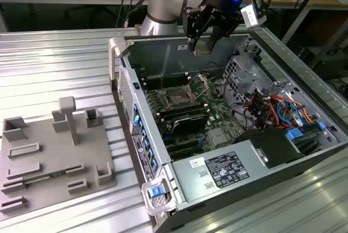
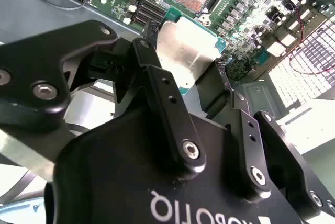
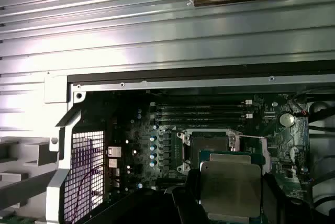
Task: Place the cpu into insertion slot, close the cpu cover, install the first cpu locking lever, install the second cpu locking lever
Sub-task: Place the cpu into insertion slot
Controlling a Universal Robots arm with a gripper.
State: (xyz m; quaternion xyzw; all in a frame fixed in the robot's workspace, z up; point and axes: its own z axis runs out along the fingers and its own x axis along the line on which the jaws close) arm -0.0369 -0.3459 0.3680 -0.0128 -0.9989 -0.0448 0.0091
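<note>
Gripper (image 1: 202, 43) clamped on cpu (image 2: 187, 46) by 2 opp. edges, metal top up. Cpu hangs well above slot (image 1: 176, 98), offset to exterior view's right of it, not yet square over it. Slot bare. Cover (image 1: 199, 83) tipped up at slot's edge on that same side.

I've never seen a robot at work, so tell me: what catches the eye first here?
The black claw hangs over an open grey metal computer case, pinching a small flat square chip with a silver-grey metal top. Inside the case lies the square dark socket with a silvery rim, uncovered. At the exterior view's left sits a grey plastic holder tray.
</note>
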